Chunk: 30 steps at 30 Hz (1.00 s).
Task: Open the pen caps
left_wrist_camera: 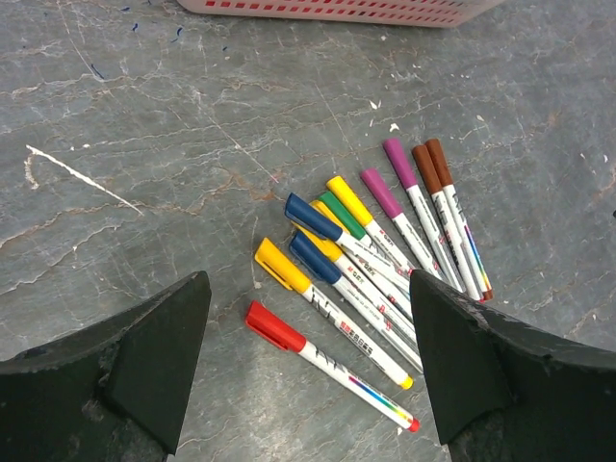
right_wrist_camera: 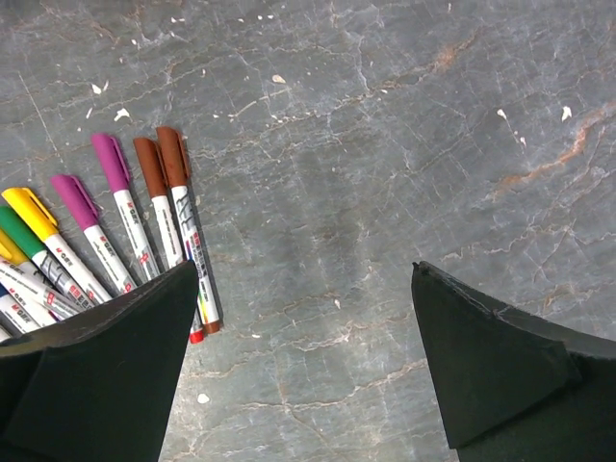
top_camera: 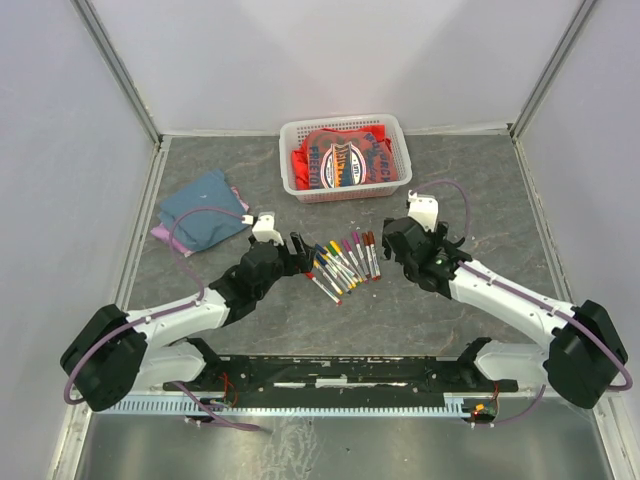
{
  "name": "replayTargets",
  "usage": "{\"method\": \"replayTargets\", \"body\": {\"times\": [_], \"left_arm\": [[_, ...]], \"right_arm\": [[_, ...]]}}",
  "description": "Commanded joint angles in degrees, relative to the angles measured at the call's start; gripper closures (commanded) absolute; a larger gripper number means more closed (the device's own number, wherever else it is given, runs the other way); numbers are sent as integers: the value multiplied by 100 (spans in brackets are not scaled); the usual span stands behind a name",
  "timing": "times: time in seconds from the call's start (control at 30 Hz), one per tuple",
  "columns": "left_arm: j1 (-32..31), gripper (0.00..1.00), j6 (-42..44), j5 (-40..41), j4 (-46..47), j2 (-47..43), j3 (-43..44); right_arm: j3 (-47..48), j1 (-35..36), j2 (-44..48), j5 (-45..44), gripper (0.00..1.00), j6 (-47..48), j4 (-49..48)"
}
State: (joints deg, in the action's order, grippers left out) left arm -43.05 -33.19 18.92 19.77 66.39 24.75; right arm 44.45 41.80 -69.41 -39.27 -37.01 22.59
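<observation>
Several pens with white barrels lie fanned together on the grey table, every one with its coloured cap on. In the left wrist view the red cap lies nearest, then yellow, blue, green, purple and brown caps. My left gripper is open and empty just left of the fan, hovering over the red-capped pen. My right gripper is open and empty just right of the fan, over bare table. Its view shows brown and purple caps at the left.
A white basket holding red and blue cloth stands at the back centre. A folded blue cloth lies over a pink one at the left. Enclosure walls ring the table.
</observation>
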Motion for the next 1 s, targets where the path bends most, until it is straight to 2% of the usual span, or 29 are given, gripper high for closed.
{"method": "replayTargets", "body": {"times": [0.0,0.27,0.53,0.73,0.87,0.97], "left_arm": [[-37,10,5,77,80,90,255],[-39,10,-37,24,36,73,306],[-37,10,-82,105,-79,-52,307],[-37,10,-91,261,-131,-249,229],[-37,10,-124,262,-125,-217,228],[-35,10,-126,259,-97,-174,229]], "right_arm": [[46,21,-32,-60,2,379,-465],[481,21,-696,-284,3,367,-126],[505,17,-619,-288,3,466,-236],[607,13,-544,21,6,1020,-350],[700,-4,-838,400,13,1136,-316],[714,0,-1072,889,24,1205,-481]]}}
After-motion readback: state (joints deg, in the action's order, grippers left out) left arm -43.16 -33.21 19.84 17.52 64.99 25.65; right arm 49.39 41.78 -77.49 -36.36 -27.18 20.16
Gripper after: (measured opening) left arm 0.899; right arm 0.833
